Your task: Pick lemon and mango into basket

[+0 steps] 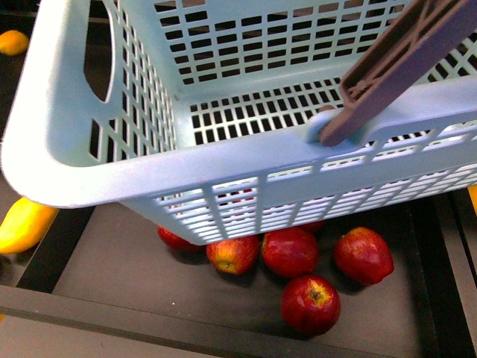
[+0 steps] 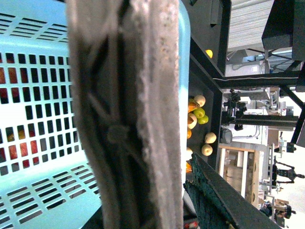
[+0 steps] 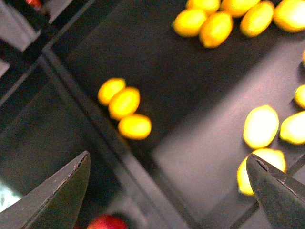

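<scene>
Front view is mostly the basket (image 1: 112, 171), light teal and slotted, close to the lens and tilted over a dark table (image 1: 112, 276) that rails split into compartments. Red apples (image 1: 289, 252) cluster under its near wall, and 1 long yellow fruit (image 1: 22, 224) lies in the next compartment to the left. Its brown handle (image 1: 395, 67) stands raised above the right rim. In the left wrist view the handle runs straight across the lens. The left gripper (image 2: 190, 191) shows only 1 dark textured finger (image 2: 209, 198) beside it, so I cannot tell whether it is clenched. Beyond are black frame posts, pale and green fruits (image 2: 200, 112) and a distant person (image 2: 286, 171). The right wrist view is blurred. There the right gripper (image 3: 167, 157) hovers spread wide, released and empty, near 3 touching yellow-orange ovals (image 3: 124, 107). I cannot tell which one is the lemon, nor pick out the mango.
</scene>
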Robot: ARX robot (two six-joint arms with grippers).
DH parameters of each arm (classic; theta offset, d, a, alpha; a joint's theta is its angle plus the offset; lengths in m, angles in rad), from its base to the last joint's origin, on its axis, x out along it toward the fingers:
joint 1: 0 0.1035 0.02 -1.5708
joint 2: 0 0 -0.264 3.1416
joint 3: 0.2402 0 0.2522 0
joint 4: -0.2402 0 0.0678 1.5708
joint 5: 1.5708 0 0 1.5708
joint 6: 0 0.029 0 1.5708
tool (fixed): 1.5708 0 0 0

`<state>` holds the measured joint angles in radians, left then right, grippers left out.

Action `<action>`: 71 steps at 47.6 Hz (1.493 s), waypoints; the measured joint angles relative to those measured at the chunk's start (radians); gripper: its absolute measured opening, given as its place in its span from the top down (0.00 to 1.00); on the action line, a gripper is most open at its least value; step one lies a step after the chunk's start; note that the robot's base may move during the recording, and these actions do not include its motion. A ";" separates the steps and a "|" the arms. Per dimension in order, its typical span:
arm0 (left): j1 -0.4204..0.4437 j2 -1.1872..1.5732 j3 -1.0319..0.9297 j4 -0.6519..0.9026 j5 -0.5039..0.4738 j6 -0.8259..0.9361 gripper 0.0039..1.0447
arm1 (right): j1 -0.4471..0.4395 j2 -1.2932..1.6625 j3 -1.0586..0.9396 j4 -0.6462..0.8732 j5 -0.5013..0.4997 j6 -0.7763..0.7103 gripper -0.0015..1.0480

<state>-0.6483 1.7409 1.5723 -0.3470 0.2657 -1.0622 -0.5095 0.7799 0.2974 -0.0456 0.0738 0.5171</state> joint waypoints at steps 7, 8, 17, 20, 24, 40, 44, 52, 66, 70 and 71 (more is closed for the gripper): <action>0.001 0.000 0.000 0.000 -0.008 0.004 0.75 | -0.133 0.399 0.154 0.308 0.024 -0.029 0.08; 0.001 0.000 0.000 0.000 -0.008 0.005 0.75 | -0.142 0.478 0.191 0.347 0.035 -0.029 0.08; 0.001 0.000 0.000 0.000 -0.004 0.003 0.75 | -0.178 0.990 0.492 0.399 0.049 0.047 0.08; 0.000 0.000 0.000 0.000 -0.004 0.003 0.75 | -0.186 1.107 0.581 0.384 0.042 0.084 0.08; 0.000 0.000 0.000 0.000 -0.002 0.002 0.75 | -0.197 1.258 0.716 0.344 0.042 0.147 0.08; 0.001 0.000 0.000 0.000 -0.006 0.003 0.75 | -0.206 1.672 1.179 0.179 0.031 0.351 0.08; 0.000 0.000 0.000 0.000 -0.004 0.003 0.75 | -0.212 1.730 1.260 0.152 0.032 0.367 0.08; 0.000 0.000 0.000 0.000 -0.002 0.003 0.75 | -0.232 1.801 1.367 0.109 0.044 0.374 0.08; 0.000 0.000 0.000 0.000 -0.003 0.003 0.75 | -0.253 1.891 1.506 0.054 0.063 0.369 0.08; 0.000 0.000 0.000 0.000 -0.003 0.003 0.75 | -0.254 1.910 1.539 0.042 0.064 0.362 0.08; 0.000 0.000 0.000 0.000 -0.003 0.003 0.75 | -0.254 1.916 1.550 0.036 0.064 0.361 0.08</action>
<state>-0.6479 1.7409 1.5723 -0.3470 0.2623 -1.0595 -0.7639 2.6957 1.8469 -0.0097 0.1383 0.8780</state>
